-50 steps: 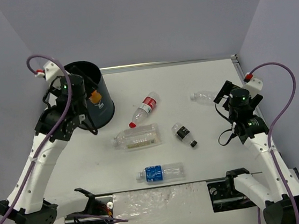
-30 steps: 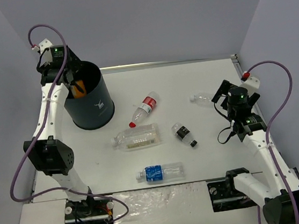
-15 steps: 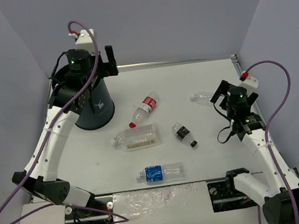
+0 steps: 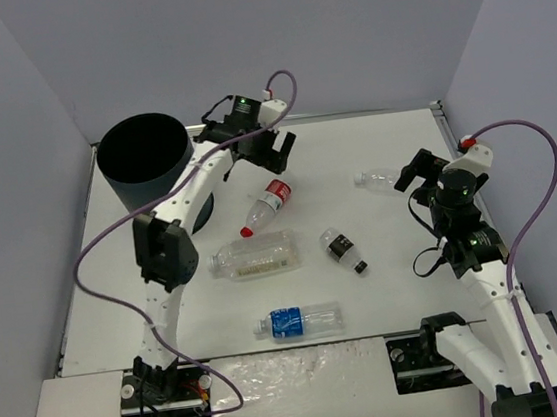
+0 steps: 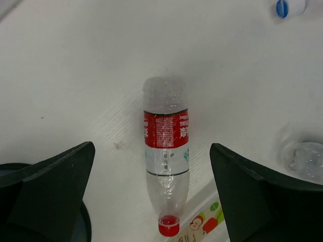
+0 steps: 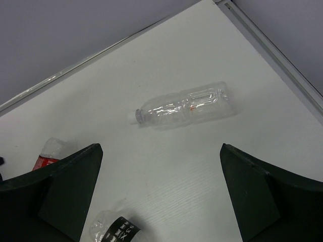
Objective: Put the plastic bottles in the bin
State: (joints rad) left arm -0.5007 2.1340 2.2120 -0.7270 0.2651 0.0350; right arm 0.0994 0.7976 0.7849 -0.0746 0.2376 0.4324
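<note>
The white table (image 4: 391, 135) in front of me carries the bin (image 4: 149, 173), standing upright at its far left corner, and five plastic bottles, all lying on their sides. The red-labelled bottle (image 4: 270, 201) lies just right of the bin, its red cap pointing toward me and ending just beside the wide ribbed bottle (image 4: 254, 256), which lies crosswise near the middle. Right of that one lies the small black-labelled bottle (image 4: 343, 250), its black cap angled near-right. The blue-labelled bottle (image 4: 301, 321) lies nearest me, along the near edge. The plain clear bottle (image 4: 376, 179) lies well apart toward the far right.
</note>
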